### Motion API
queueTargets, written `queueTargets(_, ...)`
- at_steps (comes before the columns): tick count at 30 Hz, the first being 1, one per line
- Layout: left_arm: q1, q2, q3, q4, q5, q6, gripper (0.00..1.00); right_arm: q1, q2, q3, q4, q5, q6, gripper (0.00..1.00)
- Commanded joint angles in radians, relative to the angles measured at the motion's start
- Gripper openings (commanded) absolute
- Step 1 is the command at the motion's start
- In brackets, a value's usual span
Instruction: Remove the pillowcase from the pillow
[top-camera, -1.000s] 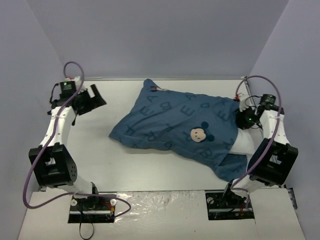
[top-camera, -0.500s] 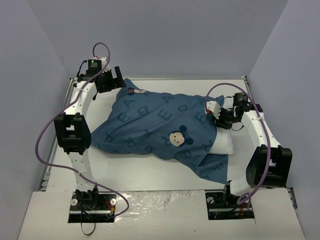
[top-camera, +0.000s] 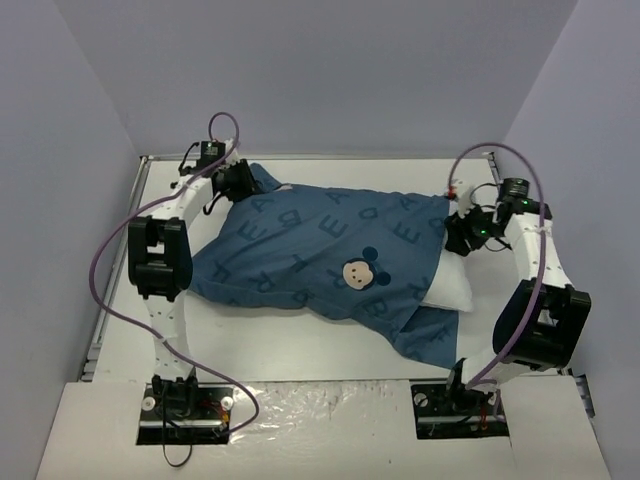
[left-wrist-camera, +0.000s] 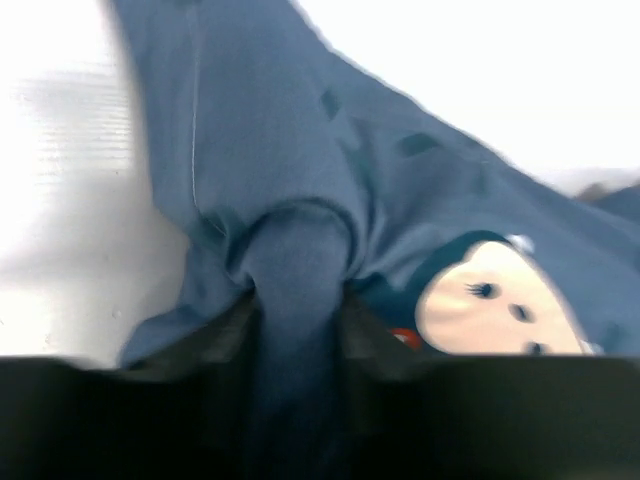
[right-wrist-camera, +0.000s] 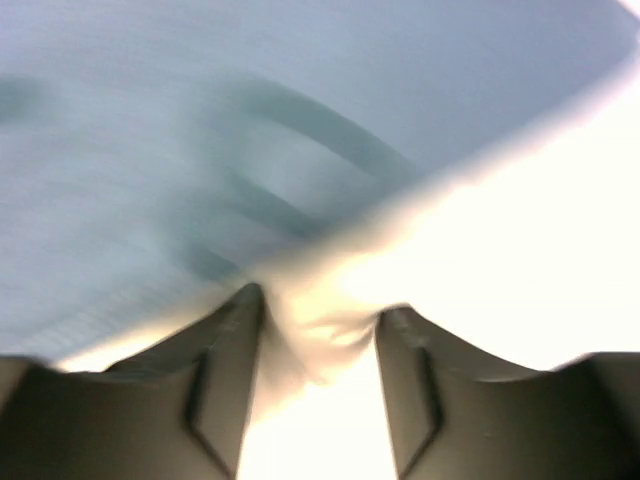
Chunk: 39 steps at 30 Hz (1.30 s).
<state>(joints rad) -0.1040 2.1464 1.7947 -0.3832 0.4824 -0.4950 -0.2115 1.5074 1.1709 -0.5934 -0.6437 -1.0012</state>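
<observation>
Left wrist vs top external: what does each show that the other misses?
Left wrist only: a fold of the pillowcase bunched tight in the left gripper, a mouse-face print beside it. Top external only: the white pillow poking out at the right end, the right gripper at it. Both: the left gripper at the pillowcase's far left corner.

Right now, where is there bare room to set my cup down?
Bare table: the wide strip between pillowcase and arm bases, and a thin strip behind it. Crowded: far corner at the left pincer; right pincer by the pillow.
</observation>
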Motion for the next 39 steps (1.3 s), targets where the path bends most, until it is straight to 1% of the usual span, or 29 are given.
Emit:
queueTargets(1,0.039,-0.155,-0.122,0.131,0.048,-0.057,0.20,-0.184,0.091,0.134,0.017,-0.042,0.344,0.47)
queueTargets(2,0.061,-0.189,-0.156,0.170,0.045,-0.060,0.03,-0.213,0.114,0.203,0.012,-0.054,0.395,0.53)
queueTargets(3,0.067,-0.253,-0.188,0.203,0.041,-0.057,0.02,-0.233,0.147,0.231,0.014,-0.065,0.441,0.59)
queueTargets(4,0.075,-0.282,-0.252,0.258,0.032,-0.041,0.02,-0.247,0.160,0.252,0.017,-0.071,0.488,0.66)
queueTargets(5,0.084,-0.310,-0.280,0.280,0.032,-0.025,0.02,-0.246,0.172,0.274,0.014,-0.095,0.554,0.71)
queueTargets(6,0.086,-0.362,-0.311,0.335,0.035,-0.001,0.02,-0.244,0.183,0.297,0.023,-0.115,0.591,0.79)
queueTargets(7,0.087,-0.385,-0.381,0.364,0.042,0.010,0.02,-0.226,0.183,0.300,0.044,-0.132,0.645,1.00)
queueTargets(8,0.087,-0.423,-0.412,0.410,0.048,0.016,0.02,-0.217,0.182,0.300,0.106,-0.139,0.764,1.00)
queueTargets(9,0.089,-0.437,-0.438,0.435,0.053,0.029,0.02,-0.206,0.175,0.279,0.160,-0.131,0.845,1.00)
queueTargets(10,0.092,-0.447,-0.460,0.440,0.056,0.032,0.02,-0.194,0.166,0.257,0.231,-0.070,0.934,1.00)
queueTargets(11,0.093,-0.454,-0.490,0.441,0.070,0.035,0.02,-0.171,0.156,0.236,0.357,-0.022,1.098,1.00)
queueTargets(13,0.098,-0.468,-0.514,0.428,0.073,0.045,0.02,-0.154,0.148,0.207,0.444,0.030,1.203,1.00)
queueTargets(14,0.099,-0.474,-0.538,0.428,0.077,0.046,0.02,-0.143,0.161,0.213,0.487,-0.012,1.240,1.00)
queueTargets(15,0.099,-0.486,-0.549,0.428,0.078,0.046,0.02,-0.137,0.204,0.225,0.497,-0.045,1.315,1.00)
queueTargets(16,0.099,-0.494,-0.558,0.429,0.076,0.047,0.02,-0.132,0.229,0.248,0.507,-0.071,1.355,1.00)
queueTargets(17,0.099,-0.502,-0.569,0.429,0.074,0.046,0.02,-0.128,0.250,0.251,0.564,-0.124,1.393,1.00)
queueTargets(18,0.099,-0.516,-0.586,0.432,0.076,0.046,0.02,-0.117,0.287,0.248,0.592,-0.134,1.458,1.00)
queueTargets(20,0.099,-0.534,-0.597,0.434,0.074,0.041,0.02,-0.102,0.333,0.245,0.683,-0.161,1.490,0.98)
queueTargets(21,0.099,-0.542,-0.604,0.432,0.076,0.041,0.02,-0.098,0.350,0.245,0.704,-0.175,1.510,0.97)
queueTargets(22,0.099,-0.548,-0.606,0.431,0.073,0.039,0.02,-0.097,0.364,0.242,0.721,-0.191,1.545,0.92)
queueTargets(23,0.130,-0.559,-0.607,0.428,0.071,0.041,0.02,-0.094,0.384,0.236,0.747,-0.204,1.561,0.90)
queueTargets(25,0.132,-0.571,-0.618,0.432,0.071,0.039,0.02,-0.082,0.398,0.216,0.786,-0.226,1.615,0.83)
queueTargets(30,0.135,-0.589,-0.629,0.429,0.070,0.035,0.02,-0.060,0.447,0.158,0.934,-0.258,1.745,0.77)
queueTargets(32,0.136,-0.596,-0.632,0.434,0.067,0.032,0.02,-0.048,0.456,0.130,1.004,-0.286,1.831,0.73)
queueTargets(34,0.136,-0.599,-0.635,0.440,0.065,0.024,0.02,-0.031,0.461,0.102,1.091,-0.324,1.897,0.60)
queueTargets(36,0.135,-0.602,-0.636,0.455,0.064,0.007,0.02,-0.019,0.455,0.064,1.121,-0.344,1.970,0.45)
queueTargets(37,0.136,-0.605,-0.636,0.464,0.067,0.000,0.02,-0.008,0.452,0.050,1.164,-0.361,1.995,0.33)
queueTargets(38,0.136,-0.608,-0.640,0.490,0.064,-0.011,0.02,-0.003,0.444,0.033,1.202,-0.375,2.056,0.25)
queueTargets(39,0.136,-0.611,-0.641,0.504,0.061,-0.039,0.02,0.000,0.441,0.010,1.236,-0.390,2.087,0.03)
